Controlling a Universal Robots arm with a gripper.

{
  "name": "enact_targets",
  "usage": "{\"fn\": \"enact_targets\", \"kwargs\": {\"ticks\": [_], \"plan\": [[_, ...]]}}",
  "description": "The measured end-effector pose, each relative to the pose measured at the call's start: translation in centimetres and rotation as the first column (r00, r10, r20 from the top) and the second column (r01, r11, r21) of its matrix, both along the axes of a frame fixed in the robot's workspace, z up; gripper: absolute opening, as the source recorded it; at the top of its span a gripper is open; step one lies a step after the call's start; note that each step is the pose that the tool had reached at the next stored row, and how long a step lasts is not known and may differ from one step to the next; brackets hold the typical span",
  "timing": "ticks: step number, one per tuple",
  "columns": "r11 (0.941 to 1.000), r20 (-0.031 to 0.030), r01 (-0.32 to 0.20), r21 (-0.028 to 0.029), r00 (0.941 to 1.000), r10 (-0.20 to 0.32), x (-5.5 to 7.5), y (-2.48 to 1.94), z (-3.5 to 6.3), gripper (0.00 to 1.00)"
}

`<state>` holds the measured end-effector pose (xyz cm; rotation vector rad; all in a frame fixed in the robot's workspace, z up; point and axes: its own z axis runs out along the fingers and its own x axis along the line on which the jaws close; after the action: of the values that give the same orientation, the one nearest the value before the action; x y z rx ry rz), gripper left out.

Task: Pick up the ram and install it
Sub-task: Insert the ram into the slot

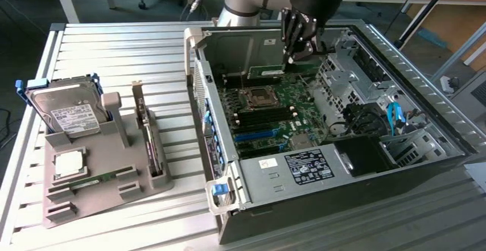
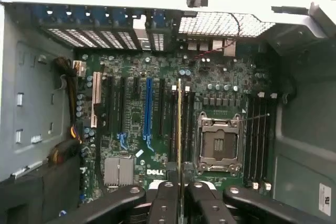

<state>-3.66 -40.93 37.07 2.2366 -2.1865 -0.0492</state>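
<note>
My gripper (image 1: 293, 56) reaches down into the open computer case (image 1: 199, 86) from the back of the exterior view and is shut on the ram (image 1: 272, 69). The ram is a thin green stick held on edge above the motherboard (image 1: 266, 120). In the wrist view the ram (image 2: 179, 124) appears edge-on as a narrow line between my dark fingers (image 2: 165, 203). It hangs over the black memory slots (image 2: 172, 119) beside the empty CPU socket (image 2: 218, 142). I cannot tell whether it touches a slot.
On the slatted table at the exterior view's left, a grey stand (image 1: 106, 197) holds the silver hard drive with blue rails (image 1: 65, 111), a dark expansion card (image 1: 148, 131) and a small green stick (image 1: 95, 180). Drive cages and blue cables (image 1: 393, 117) crowd the case's right side.
</note>
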Motion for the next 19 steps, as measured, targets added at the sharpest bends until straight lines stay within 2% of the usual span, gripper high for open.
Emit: {"fn": "enact_targets", "kwargs": {"ticks": [1, 2, 6, 11, 19], "plan": [[0.9997, 0.0000, 0.026, -0.0011, 0.9997, -0.026, 0.1, 0.08, -1.29, 0.13], [0.9996, 0.0000, 0.028, -0.0010, 0.9996, -0.028, 0.2, 0.09, -1.78, 0.13], [0.9992, 0.0000, 0.039, -0.0011, 0.9992, -0.039, 0.8, 0.10, -2.65, 0.13], [0.9979, 0.0000, 0.065, -0.0012, 0.9979, -0.065, 0.8, 0.12, -4.13, 0.13], [0.9954, 0.0001, 0.095, -0.0011, 0.9954, -0.095, 0.8, 0.12, -5.77, 0.13]]}}
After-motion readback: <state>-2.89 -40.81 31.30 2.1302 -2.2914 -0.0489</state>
